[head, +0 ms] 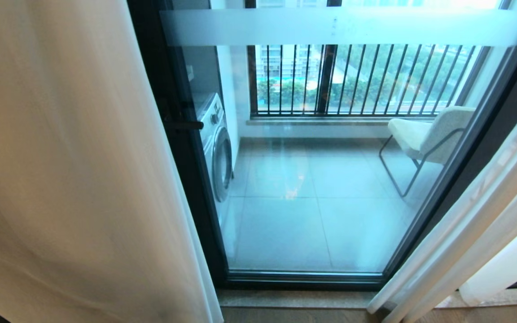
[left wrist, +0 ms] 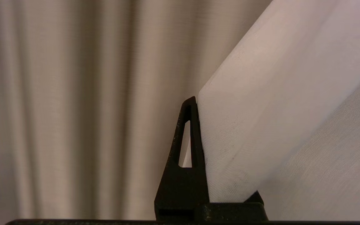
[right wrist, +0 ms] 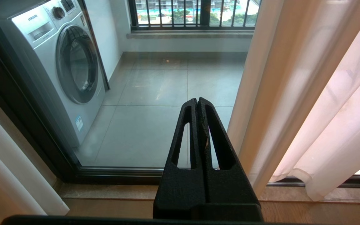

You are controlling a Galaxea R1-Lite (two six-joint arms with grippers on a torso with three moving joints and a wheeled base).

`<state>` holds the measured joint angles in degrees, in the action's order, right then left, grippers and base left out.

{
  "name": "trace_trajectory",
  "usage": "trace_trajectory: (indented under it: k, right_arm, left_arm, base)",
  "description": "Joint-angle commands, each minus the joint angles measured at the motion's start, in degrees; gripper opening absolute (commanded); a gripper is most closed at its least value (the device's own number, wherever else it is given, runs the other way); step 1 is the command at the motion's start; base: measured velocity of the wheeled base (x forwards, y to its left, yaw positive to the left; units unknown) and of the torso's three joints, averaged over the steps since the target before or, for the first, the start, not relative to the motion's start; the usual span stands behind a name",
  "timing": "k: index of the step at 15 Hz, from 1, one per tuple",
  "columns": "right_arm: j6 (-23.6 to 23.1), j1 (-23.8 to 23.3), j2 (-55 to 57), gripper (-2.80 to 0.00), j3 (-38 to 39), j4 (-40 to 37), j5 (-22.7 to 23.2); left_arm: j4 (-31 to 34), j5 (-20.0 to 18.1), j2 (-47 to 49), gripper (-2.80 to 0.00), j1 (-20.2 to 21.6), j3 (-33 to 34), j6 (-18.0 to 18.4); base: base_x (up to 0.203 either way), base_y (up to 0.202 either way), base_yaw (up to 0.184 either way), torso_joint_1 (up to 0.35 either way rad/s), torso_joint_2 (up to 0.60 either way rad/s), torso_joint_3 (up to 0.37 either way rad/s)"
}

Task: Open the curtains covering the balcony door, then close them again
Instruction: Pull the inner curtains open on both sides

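The curtains are parted. One sheer white panel (head: 61, 157) hangs bunched at the left and the other (head: 478, 215) at the right, so the glass balcony door (head: 312, 202) with its black frame and dark handle (head: 184, 124) is uncovered. Neither arm shows in the head view. In the left wrist view my left gripper (left wrist: 197, 100) is shut. Sheer curtain fabric (left wrist: 277, 109) lies stretched against it and hides one finger; I cannot tell whether the fabric is pinched. My right gripper (right wrist: 197, 100) is shut on nothing, low before the door glass (right wrist: 155, 125), with the right curtain (right wrist: 308, 93) beside it.
Tan drapes (left wrist: 73, 109) hang behind the left gripper. Beyond the glass are a washing machine (head: 216, 148) at the left, a white chair (head: 424, 134) at the right and a black barred railing (head: 352, 76). A stone sill (head: 294, 298) runs along the door's foot.
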<state>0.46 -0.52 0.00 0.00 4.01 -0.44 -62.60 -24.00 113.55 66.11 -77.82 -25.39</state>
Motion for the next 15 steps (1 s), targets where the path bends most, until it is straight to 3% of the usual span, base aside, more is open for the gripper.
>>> trace_trajectory:
  k: [1,9,15]
  right_arm:
    - [0.0,0.0,0.0,-2.80,0.0,0.0,0.0]
    - [0.0,0.0,0.0,-2.80,0.0,0.0,0.0]
    - [0.0,0.0,0.0,-2.80,0.0,0.0,0.0]
  left_arm:
    - [-0.3,-0.9,7.2,-2.80,3.3,-5.9,-0.2]
    - [-0.2,-2.8,21.3,-2.80,10.2,-20.2,-0.2]
    - [-0.1,-2.9,26.2,-2.80,11.9,-24.9,-0.1]
  base:
    - [0.000,0.000,0.000,0.000,0.00,0.000]
    - [0.000,0.000,0.000,0.000,0.00,0.000]
    - [0.000,0.000,0.000,0.000,0.00,0.000]
